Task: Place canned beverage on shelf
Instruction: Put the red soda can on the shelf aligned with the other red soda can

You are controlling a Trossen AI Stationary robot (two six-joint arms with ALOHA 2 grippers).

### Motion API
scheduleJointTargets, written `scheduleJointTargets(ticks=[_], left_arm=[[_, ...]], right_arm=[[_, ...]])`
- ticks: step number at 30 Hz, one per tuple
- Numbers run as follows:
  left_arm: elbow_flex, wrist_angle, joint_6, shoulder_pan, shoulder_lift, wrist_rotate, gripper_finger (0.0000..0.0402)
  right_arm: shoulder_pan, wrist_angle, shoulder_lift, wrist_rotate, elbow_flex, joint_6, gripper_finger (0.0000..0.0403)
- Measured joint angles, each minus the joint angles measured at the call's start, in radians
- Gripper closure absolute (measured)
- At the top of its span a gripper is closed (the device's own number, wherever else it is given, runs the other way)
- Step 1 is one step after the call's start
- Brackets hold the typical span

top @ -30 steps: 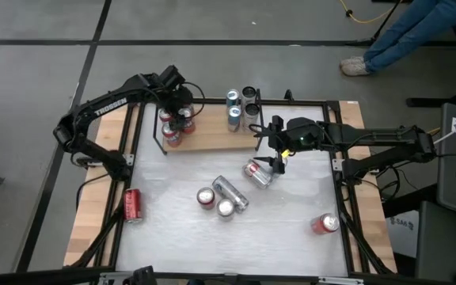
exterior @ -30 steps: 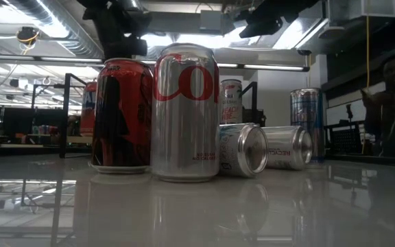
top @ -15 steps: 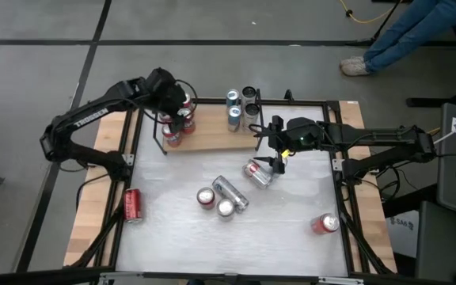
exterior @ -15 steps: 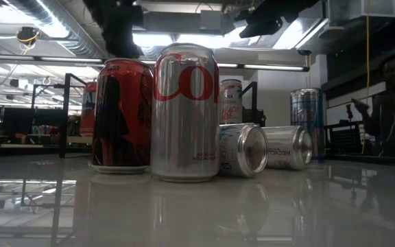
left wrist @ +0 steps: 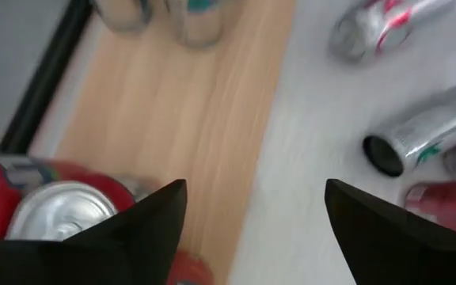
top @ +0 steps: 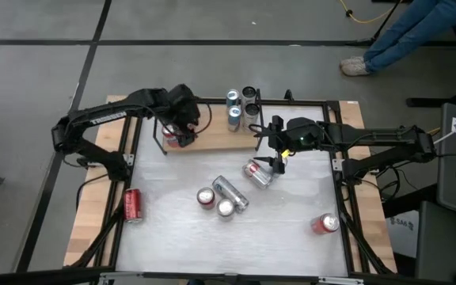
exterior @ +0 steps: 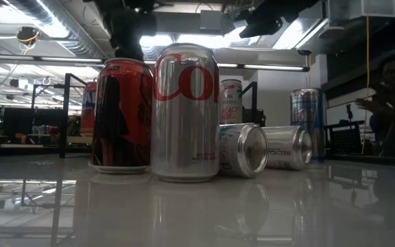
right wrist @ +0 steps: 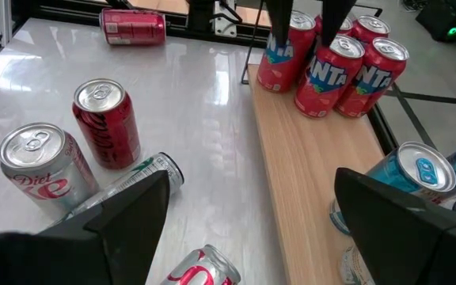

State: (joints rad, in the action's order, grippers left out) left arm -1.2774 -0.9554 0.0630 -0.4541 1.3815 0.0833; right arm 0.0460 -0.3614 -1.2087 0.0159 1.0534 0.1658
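Note:
The shelf [top: 212, 139], a light wooden board with black rails, lies along the table's far edge. Several red cans [right wrist: 335, 63] stand at its left end and blue and silver cans [top: 234, 117] at its right end. My left gripper [left wrist: 256, 190] hovers open over the red cans [top: 174, 136], holding nothing. Farther right, just off the shelf's near edge, my right gripper [top: 279, 158] stands open above a lying silver-and-red can [top: 257, 172]. On the table an upright red can [top: 205, 197] and an upright silver can [top: 226, 207] stand beside a lying silver can [top: 229, 190].
One red can [top: 132, 205] lies at the table's left edge, and another [top: 325, 224] sits near the right front. Black frame rails [top: 335, 158] border the table. A person [exterior: 389, 103] is in the room beyond the table.
My left gripper has swung from the shelf's far left corner toward the table's right and near side, and now hangs over the red cans. Its wrist has rolled somewhat. The cans have stayed where they were.

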Motion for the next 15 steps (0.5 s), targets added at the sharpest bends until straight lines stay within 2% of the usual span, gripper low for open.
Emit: scheduleJointTargets(ticks=[7, 15], left_arm=[[0.0, -0.04, -0.001, -0.009, 0.066, -0.097, 0.0126], [0.0, -0.057, -0.001, -0.029, 0.072, -0.177, 0.0128]], right_arm=[[0.0, 0.0, 0.0, 0.0, 0.0, 0.0, 0.0054], [0.0, 0.0, 0.0, 0.0, 0.0, 0.0, 0.0054]])
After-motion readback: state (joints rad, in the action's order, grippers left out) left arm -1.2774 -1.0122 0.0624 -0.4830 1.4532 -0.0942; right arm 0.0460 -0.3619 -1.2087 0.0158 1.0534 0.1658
